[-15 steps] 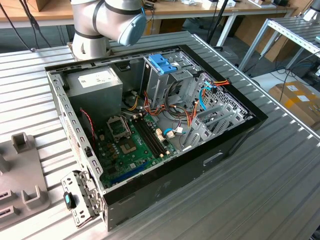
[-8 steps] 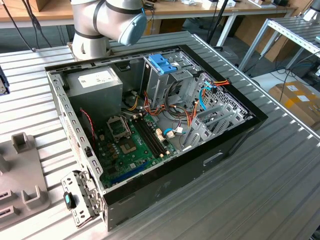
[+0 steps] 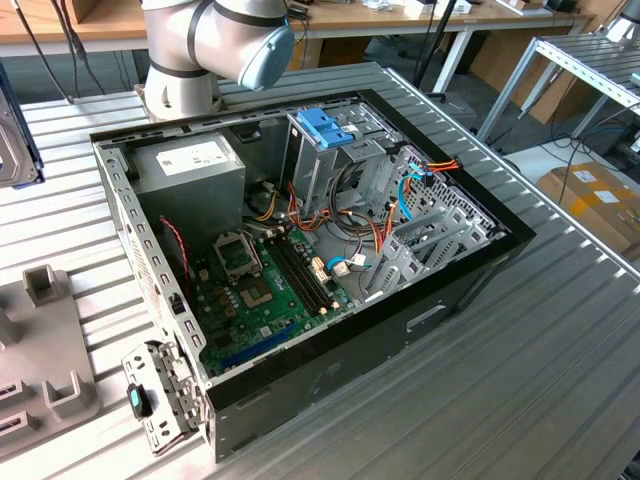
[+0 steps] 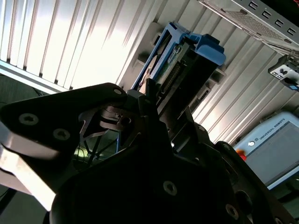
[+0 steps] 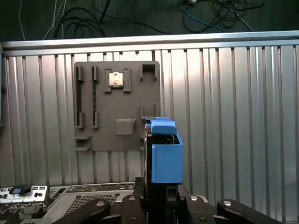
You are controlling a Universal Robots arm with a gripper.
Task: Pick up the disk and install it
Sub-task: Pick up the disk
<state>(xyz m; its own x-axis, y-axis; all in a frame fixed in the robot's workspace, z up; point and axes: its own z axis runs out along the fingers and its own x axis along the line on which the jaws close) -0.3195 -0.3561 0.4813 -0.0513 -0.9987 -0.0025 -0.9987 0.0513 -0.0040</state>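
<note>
**Ribbed metal table** [image 3: 560,400]: carries the case, the fixture plate and the arm in the exterior view.

**Open computer case** [image 3: 400,340]: lies on its side at the centre of the exterior view, interior facing up.

**Arm** [image 3: 220,40]: its grey base with a pale-blue joint cap stands on the table at 12 o'clock from the case.

**Grey fixture plate** [image 3: 50,330]: lies flat on the table at 9 o'clock from the case, well apart from it. In the first wrist view a small square chip [image 5: 116,79] sits in one of its pockets.

**Power supply** [image 3: 190,170]: fills the case corner at 11 o'clock.

**Motherboard** [image 3: 255,295]: green, lies on the case floor toward 7 o'clock.

**Drive cage** [image 3: 315,170]: tall bare metal, stands at 12 o'clock inside the case and is topped by a blue latch [image 3: 325,128].

**Gripper** [image 5: 161,186]: black, its fingers are clamped on the disk, as both wrist views show.

**Disk** [image 5: 166,158]: stands on edge in its light-blue carrier. It is held clear of the table, outside the case, with the fixture plate behind it. The second wrist view shows its connector edge [image 4: 175,70].
</note>
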